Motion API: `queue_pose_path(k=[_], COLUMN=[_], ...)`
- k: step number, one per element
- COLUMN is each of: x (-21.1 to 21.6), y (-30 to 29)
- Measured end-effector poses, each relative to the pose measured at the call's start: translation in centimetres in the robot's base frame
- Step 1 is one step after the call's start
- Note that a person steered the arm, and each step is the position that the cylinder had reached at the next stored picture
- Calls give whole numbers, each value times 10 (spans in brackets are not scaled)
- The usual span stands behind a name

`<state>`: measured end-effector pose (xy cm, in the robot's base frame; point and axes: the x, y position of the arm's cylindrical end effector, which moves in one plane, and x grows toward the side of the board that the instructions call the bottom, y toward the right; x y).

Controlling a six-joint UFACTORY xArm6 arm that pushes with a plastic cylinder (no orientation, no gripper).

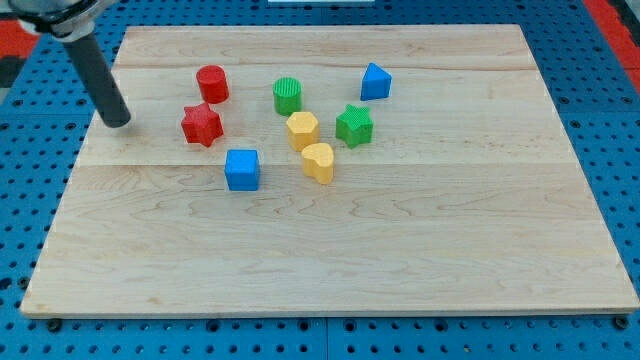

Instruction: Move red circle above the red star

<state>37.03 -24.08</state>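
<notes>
Gripperless, my tip (118,122) rests on the table (400,260) left of the red star (201,124), holding nothing; the red circle (212,83) already sits just above the star, so only a nudge seems needed.

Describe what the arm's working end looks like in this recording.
A straight, smooth, dark grey to black cylindrical rod with a slight sheen, entering from the view's top left. My tip is blunt and rounded. Above the rod, a lighter grey mount shows partly. No cables or markings are visible.
</notes>
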Motion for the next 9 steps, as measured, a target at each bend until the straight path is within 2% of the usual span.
queue_pose_path(k=[2,3,4,5,6,9], x=[12,12,-12,-49,-82,-61], y=[99,131,14,-29,-4,101])
